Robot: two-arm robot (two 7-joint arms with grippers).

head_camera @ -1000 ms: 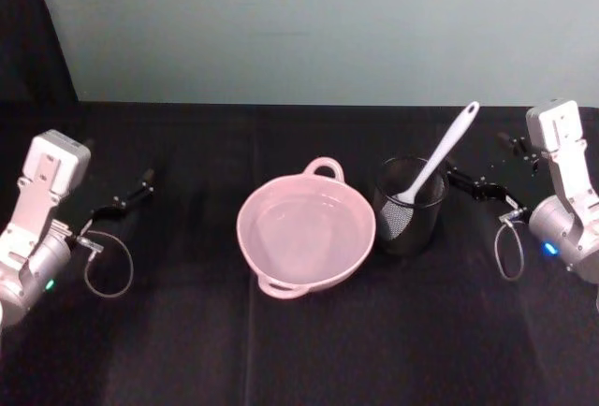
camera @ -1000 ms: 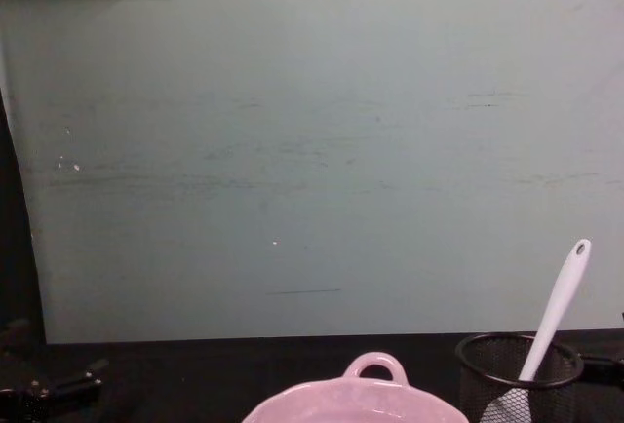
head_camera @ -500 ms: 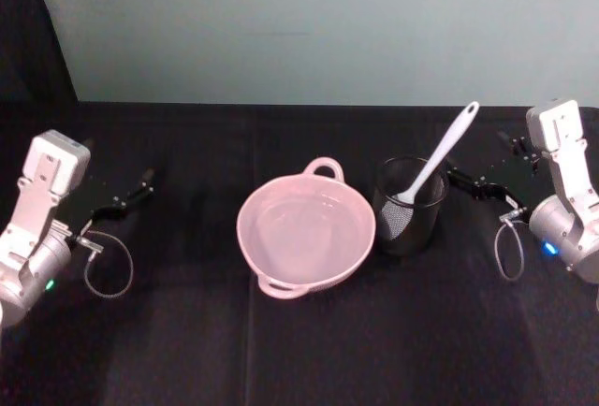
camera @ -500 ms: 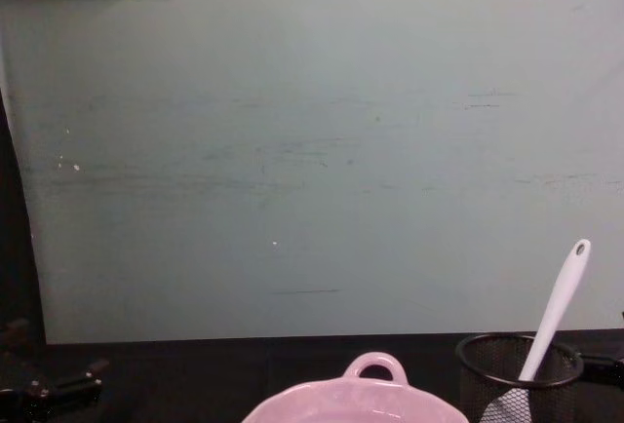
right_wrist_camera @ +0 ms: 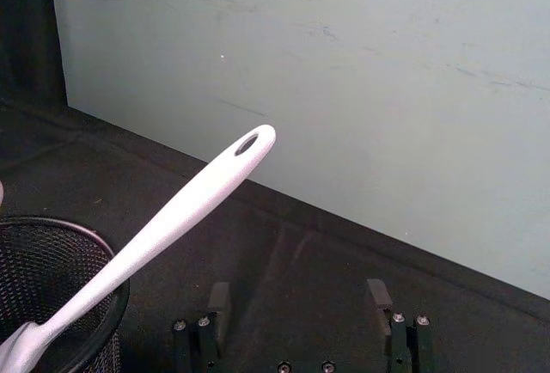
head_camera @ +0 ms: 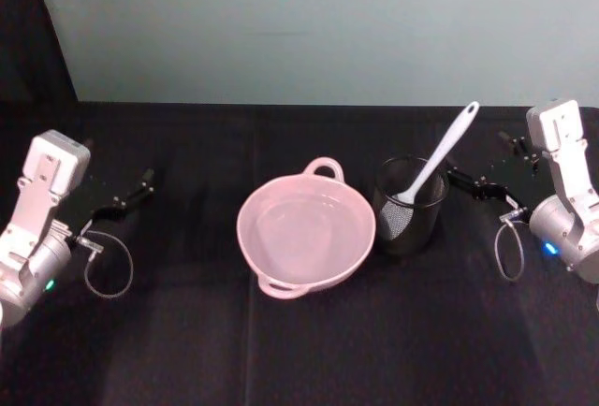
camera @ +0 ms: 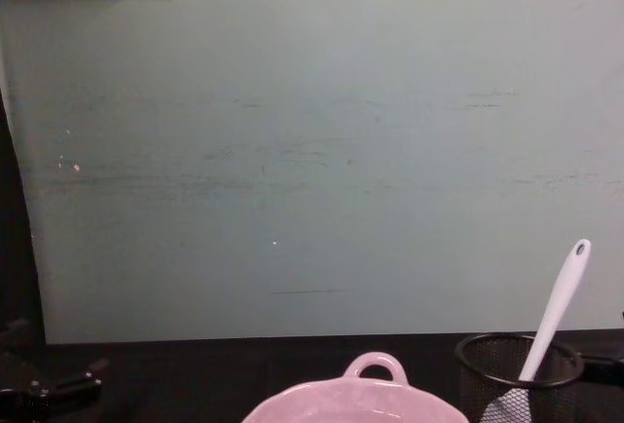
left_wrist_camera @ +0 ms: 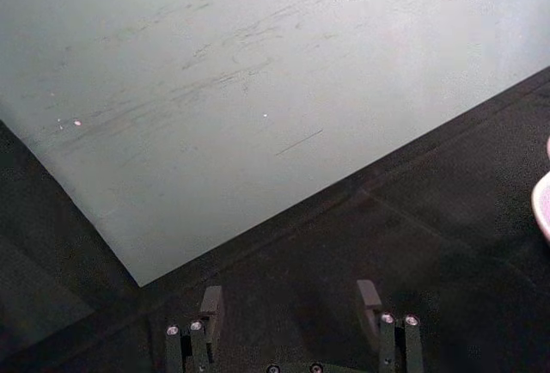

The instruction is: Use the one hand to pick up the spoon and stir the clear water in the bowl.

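Bowl [head_camera: 306,233] sits centre counter [head_camera: 187,350], clear water [head_camera: 299,236] inside. At three o'clock, spoon [head_camera: 438,155] leans in the mesh cup [head_camera: 409,205]. Right end effector [head_camera: 477,184] just beyond, fingers apart, empty. Left end effector [head_camera: 122,202] at nine o'clock, fingers apart.

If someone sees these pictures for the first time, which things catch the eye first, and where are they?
The pale pink bowl stands out at the middle of the black table. Just to its right, the white spoon leans in a black mesh cup, handle pointing up. The right tool, fingers open, is beside that cup; the left tool, also open, is far left.
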